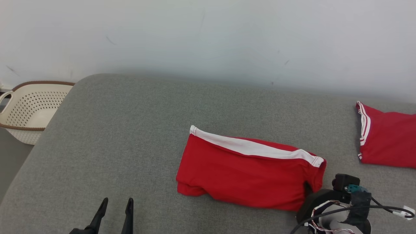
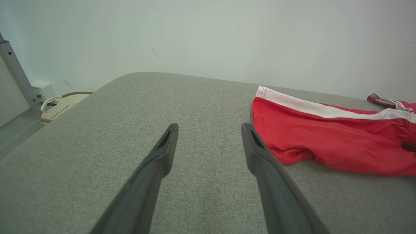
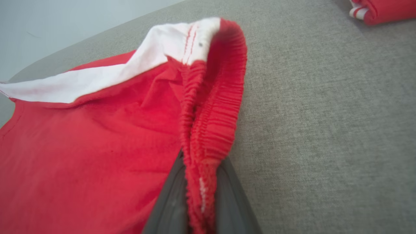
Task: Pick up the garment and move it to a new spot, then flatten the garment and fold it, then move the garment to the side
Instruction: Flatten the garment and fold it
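**Garment** (image 1: pixel 247 172): red with a white band (image 1: pixel 253 147), folded into a flat oblong on the grey pad (image 1: pixel 130 136). It lies right of centre in the head view, with its long side running left to right. The left end shows loose, layered edges. The right end is the gathered waistband (image 3: pixel 214 107).

**Right gripper** (image 3: pixel 202 164): clenched on the waistband at the garment's near right corner. In the right wrist view both dark fingers (image 3: pixel 169 201) press the ribbed elastic between them, and the fabric stands up in a ridge beyond the tips. In the head view the wrist housing covers that corner. A black cable (image 1: pixel 383 208) loops off to the right above the pad.

**Left gripper** (image 1: pixel 117 201): released, fingers spread wide with pad showing between them. It sits low over the near left part of the pad, well apart from the garment. The tips do not touch the pad.

**Surroundings:**
- A second garment (image 1: pixel 386 139), red with white striped trim, lies at the right edge of the head view, apart from the first.
- A cream perforated basket (image 1: pixel 29 107) with a brown rim stands off the pad's left end, lower than the pad.
- A pale wall (image 1: pixel 208 32) runs behind the pad.
- A grey metal post (image 2: pixel 14 71) rises at the left of the left wrist view, near the basket.
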You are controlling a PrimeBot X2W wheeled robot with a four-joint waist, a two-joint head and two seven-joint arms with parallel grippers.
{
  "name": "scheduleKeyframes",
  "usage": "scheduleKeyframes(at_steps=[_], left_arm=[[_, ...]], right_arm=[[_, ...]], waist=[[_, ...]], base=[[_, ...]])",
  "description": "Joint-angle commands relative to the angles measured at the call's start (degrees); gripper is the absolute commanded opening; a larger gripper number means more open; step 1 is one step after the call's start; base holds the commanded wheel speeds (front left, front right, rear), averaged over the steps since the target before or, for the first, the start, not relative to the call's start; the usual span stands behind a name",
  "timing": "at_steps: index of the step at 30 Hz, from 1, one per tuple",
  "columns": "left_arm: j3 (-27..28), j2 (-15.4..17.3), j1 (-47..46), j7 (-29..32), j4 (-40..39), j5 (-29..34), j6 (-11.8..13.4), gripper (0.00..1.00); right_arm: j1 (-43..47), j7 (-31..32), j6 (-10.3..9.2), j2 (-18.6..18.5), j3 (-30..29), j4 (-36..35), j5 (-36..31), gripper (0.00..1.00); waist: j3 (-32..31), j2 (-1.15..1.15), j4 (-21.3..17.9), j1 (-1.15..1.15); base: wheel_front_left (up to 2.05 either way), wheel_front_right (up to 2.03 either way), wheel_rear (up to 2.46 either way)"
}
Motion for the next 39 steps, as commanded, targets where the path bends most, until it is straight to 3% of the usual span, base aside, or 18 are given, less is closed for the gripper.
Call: scheduleKeyframes(at_steps=[1, 12, 16, 30, 39], left_arm=[[0.24, 0.41, 0.49, -0.42, 0.29, -0.22, 0.33, 1.0], [0.71, -0.12, 2.2, -0.83, -0.55, -0.9, 1.05, 1.0], [0.4, -0.54, 2.53, -0.92, -0.58, -0.99, 1.14, 1.0], [-0.44, -1.2, 1.66, -1.11, 0.72, -1.42, 0.24, 1.0], [-1.8, -1.77, 0.6, -1.06, 1.64, -1.53, -0.4, 1.0]], right_arm=[[0.66, -0.79, 0.03, -1.78, 0.73, 0.25, 1.19, 0.0], [4.17, 0.5, 0.01, -10.1, 5.93, -4.17, 7.36, 0.0], [4.13, 3.09, 0.01, -10.85, 9.18, -8.71, 11.33, 0.0], [8.45, 18.53, 0.03, -9.78, 16.59, -32.87, 32.72, 0.0], [9.65, 23.62, 0.03, -5.83, 18.06, -39.13, 34.39, 0.0]], waist=[[-0.38, 0.0, -0.1, 0.0], [-1.23, 0.0, -2.52, 0.0], [-1.3, 0.0, -3.38, 0.0], [-1.32, 0.0, -2.46, 0.0], [-1.31, 0.0, 0.3, 0.0]], base=[[0.0, 0.0, 0.0], [0.0, 0.0, 0.0], [0.0, 0.0, 0.0], [0.0, 0.0, 0.0], [0.0, 0.0, 0.0]])
